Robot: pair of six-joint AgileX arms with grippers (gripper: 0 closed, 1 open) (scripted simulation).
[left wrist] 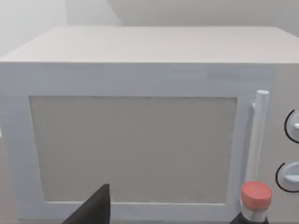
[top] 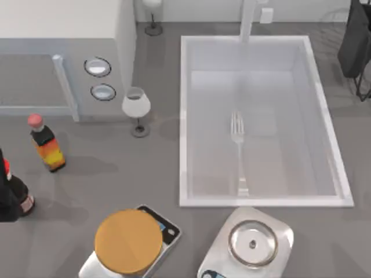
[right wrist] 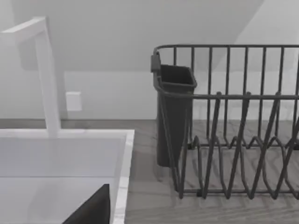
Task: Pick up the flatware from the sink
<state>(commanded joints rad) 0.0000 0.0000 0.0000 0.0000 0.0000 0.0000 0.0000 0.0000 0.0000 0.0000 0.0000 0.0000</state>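
the flatware (top: 237,152), a slim silvery fork, lay flat on the floor of the sink (top: 187,116), roughly at the basin's centre, tines toward twelve o'clock and handle running down to six, its widened end close to the near wall. the left gripper (left wrist: 96,209) showed as a dark wedge in its wrist view, facing the microwave (left wrist: 135,135) with a red-capped bottle (left wrist: 255,198) off at three o'clock; the right gripper (right wrist: 93,207) showed the same way, looking over the sink's rim (right wrist: 122,177) toward the dish rack (right wrist: 233,135) and the faucet (right wrist: 44,74). i could not tell how wide either one's fingers stood, and neither was near the fork. judging ahead, the risks looked plain: a thin fork flush on a smooth floor gave little to pinch, so closing fingers might skate it aside or tip it; a descent could clip the raised rim or the faucet; and a grasp far from the middle might let it swing and drop.
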